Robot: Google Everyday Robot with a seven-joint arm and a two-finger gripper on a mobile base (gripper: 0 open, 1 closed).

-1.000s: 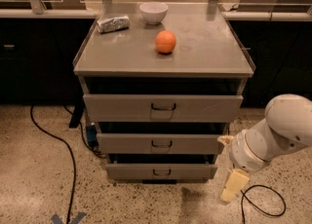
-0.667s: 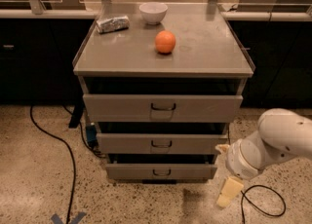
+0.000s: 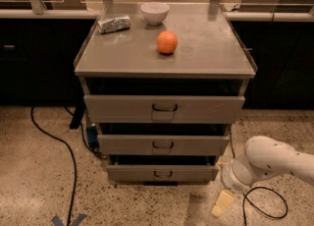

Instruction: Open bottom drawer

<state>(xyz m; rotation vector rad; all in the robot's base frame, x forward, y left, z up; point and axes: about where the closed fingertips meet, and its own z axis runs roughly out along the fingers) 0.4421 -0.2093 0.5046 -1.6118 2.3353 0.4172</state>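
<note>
The bottom drawer [image 3: 162, 172] is the narrowest grey front, lowest on the cabinet, with a small dark bar handle [image 3: 162, 174] at its centre. It sits pushed in, its front about level with the drawers above. My gripper [image 3: 223, 203] hangs low at the lower right, near the floor, to the right of the drawer's right end and slightly in front of it, apart from it. Both cream fingers show at the end of the white arm [image 3: 267, 163].
The cabinet top [image 3: 211, 48] carries an orange [image 3: 167, 42], a white bowl [image 3: 154, 13] and a foil packet [image 3: 114, 23]. The mid drawer [image 3: 163, 144] and top drawer [image 3: 164, 108] sit above. Black cables [image 3: 64, 146] lie on the speckled floor left and right.
My arm and gripper have moved down and slightly left, closer to the bottom drawer's right end. The drawers have not moved.
</note>
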